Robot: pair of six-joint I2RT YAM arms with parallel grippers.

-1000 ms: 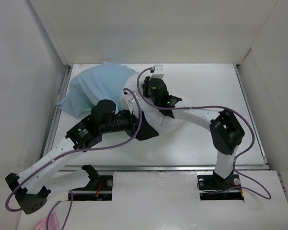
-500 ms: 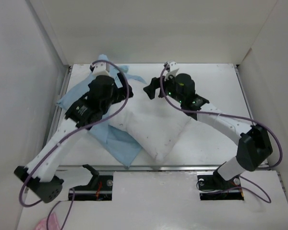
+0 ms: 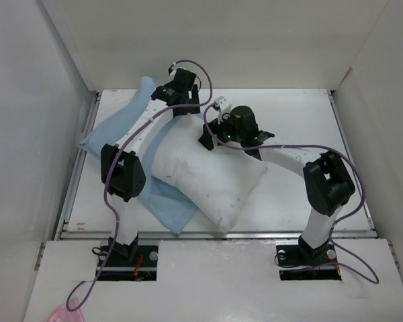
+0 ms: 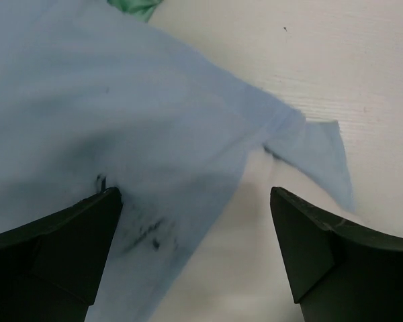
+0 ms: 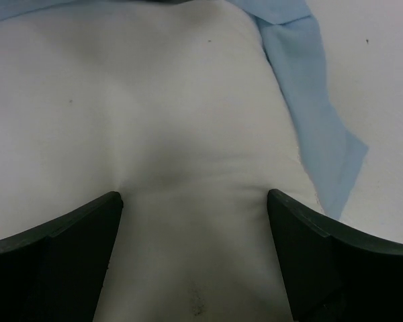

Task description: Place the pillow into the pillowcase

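— Trouble ahead? The pillow (image 3: 208,181) lies partly on the pillowcase (image 3: 114,134), not inside it.
— Both empty: left hand (image 4: 195,201) and right hand (image 5: 195,201) spread wide. Pinching both cloth layers would seal the mouth.
— Room?
— Its near corner is close to the worktop (image 3: 302,114) edge; bare space lies to its right.

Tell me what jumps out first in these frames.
A plump white pillow lies diagonally across the middle of the table, most of it bare. The light blue pillowcase is spread beneath it, showing along its left side and far end. The left gripper hangs open over blue fabric at that far end. The right gripper is open just above the pillow beside it.
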